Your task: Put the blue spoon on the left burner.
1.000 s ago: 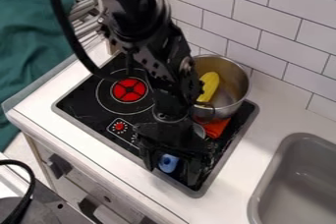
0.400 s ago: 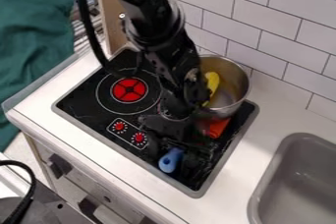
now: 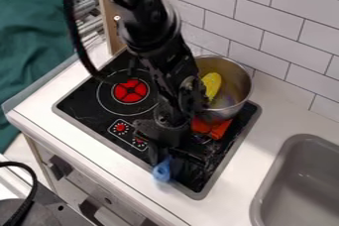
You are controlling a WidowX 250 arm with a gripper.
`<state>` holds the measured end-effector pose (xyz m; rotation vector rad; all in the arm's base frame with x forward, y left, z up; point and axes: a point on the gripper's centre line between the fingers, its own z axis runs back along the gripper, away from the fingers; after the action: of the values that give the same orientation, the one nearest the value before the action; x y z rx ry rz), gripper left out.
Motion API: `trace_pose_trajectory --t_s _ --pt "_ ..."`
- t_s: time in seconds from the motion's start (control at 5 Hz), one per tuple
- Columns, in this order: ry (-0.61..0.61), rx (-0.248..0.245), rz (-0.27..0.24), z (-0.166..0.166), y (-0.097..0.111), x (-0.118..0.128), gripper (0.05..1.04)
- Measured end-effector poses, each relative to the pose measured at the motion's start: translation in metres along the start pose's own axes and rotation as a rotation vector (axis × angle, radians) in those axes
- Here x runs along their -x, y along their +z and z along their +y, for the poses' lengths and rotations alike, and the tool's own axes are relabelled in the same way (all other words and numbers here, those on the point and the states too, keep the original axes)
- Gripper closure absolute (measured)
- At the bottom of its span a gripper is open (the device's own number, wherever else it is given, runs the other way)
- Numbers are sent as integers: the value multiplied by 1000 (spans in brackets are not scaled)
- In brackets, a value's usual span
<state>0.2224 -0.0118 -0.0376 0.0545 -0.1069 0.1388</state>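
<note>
Gripper (image 3: 175, 157): low over stove (image 3: 83, 106); it's closing on the blue spoon.
Blue spoon (image 3: 161, 172): blurred, at stove's front edge beside gripper, well apart from red burner (image 3: 130, 91).
Pot (image 3: 240, 84): we see yellow item (image 3: 212, 84) inside.

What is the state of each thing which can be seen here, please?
Spoon: at the stove's front edge; the gripper is closing on it.
Gripper: over the stove, pointing down.
Left burner: without the spoon.
Pot: upright, no lid.
Yellow thing: leaning in the pot.
Orange cloth: by the pot's base.
Green cloth: rumpled.
</note>
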Motion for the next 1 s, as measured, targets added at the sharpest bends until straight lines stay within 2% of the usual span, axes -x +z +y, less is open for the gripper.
trace_pose_trajectory --t_s 0.2,0.4,0.6,1.0 --pt "-13 -22 9 9 17 16 788" --pt "98 -36 52 32 38 33 788" --pt "183 1 44 50 39 31 788" --pt "235 85 7 71 26 -28 788"
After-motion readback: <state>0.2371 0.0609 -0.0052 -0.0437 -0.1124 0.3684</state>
